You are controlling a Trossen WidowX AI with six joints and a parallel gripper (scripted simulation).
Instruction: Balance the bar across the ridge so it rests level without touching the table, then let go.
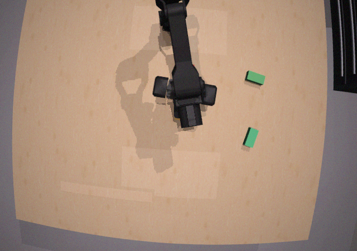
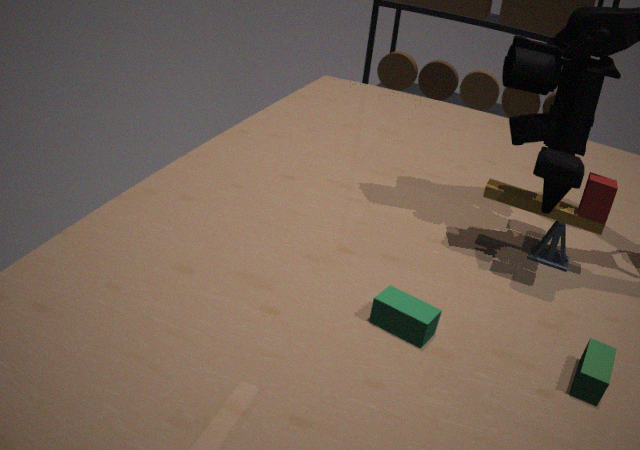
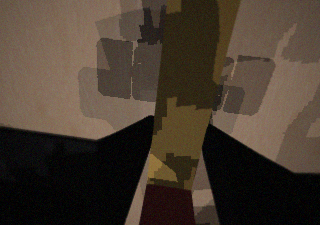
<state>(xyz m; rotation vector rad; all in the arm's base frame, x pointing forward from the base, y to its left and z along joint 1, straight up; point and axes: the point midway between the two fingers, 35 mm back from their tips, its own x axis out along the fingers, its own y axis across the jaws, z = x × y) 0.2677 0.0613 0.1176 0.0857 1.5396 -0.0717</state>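
- The gripper (image 2: 552, 208) is clamped on the yellow bar (image 2: 522, 196), pinching it across its width just beside the red block (image 2: 598, 197) that sits on the bar's right end.
- The bar is up off the table (image 2: 258, 228), right over the ridge (image 2: 551, 246). It looks like it's touching the peak or hanging just above it; can't tell which from here.
- In the exterior view the bar seems to slope down a bit toward the red end, though that could just be the camera angle.
- Step-wise this looks like the placing stage: bar's over the pivot, not released yet.
- Next move probably calls for getting the balance point, not the middle, over the peak, since that red block makes one end heavier. Then open slowly so nothing gets nudged.
- Materials: the bar is a flat, thin, matte yellow plank, and the wrist view shows it running straight out between the dark fingers.
- The ridge is a small dark triangular frame with a narrow top edge, so not much contact to work with.
- Two chunky green blocks, (image 2: 404, 315) and (image 2: 593, 370), sit well apart on the near side of the pale wood-grain table.
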